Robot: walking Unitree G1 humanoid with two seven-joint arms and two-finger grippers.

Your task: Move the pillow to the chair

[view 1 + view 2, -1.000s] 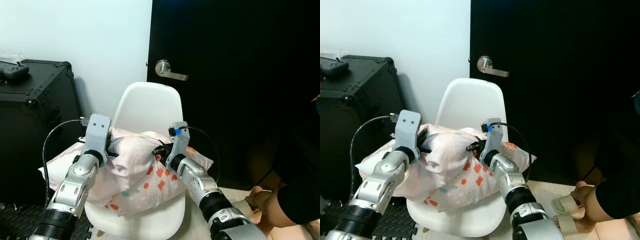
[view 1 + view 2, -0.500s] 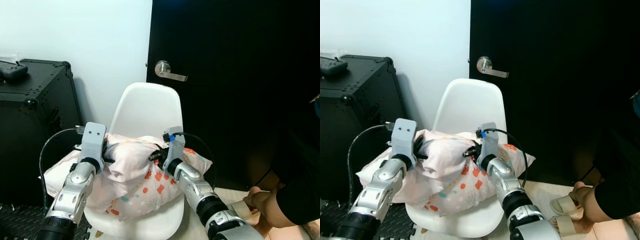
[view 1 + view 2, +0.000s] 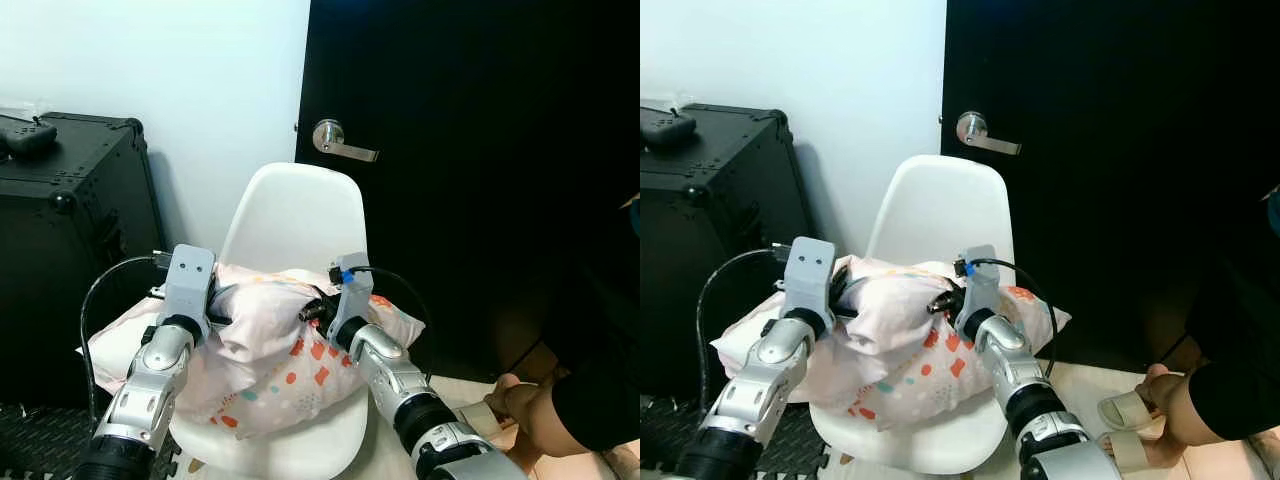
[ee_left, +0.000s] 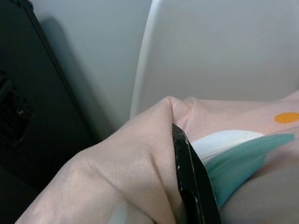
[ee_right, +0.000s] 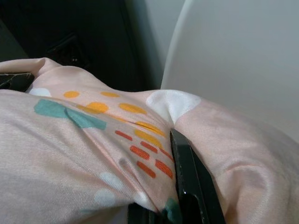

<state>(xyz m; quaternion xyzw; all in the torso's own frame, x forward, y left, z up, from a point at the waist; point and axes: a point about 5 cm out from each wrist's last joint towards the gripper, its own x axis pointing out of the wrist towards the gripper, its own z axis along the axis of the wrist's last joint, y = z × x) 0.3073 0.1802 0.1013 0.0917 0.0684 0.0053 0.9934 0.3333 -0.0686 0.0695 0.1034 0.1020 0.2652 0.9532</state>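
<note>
Against a black door, the white moulded plastic chair point(image 3: 290, 215) already carries the pink patterned fabric pillow point(image 3: 270, 360); left tool point(image 3: 215, 308) and right tool point(image 3: 312, 310) each pinch its cloth, release remaining.

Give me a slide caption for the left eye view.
Both grippers, left and right, pinch a pink patterned pillow lying on a white plastic chair.

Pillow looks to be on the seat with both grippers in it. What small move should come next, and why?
Probably open both jaws. The pillow already lies on the chair seat, its left end overhanging, and the left gripper and right gripper pinch its bunched fabric from either side. Letting go would likely leave it resting there.
</note>
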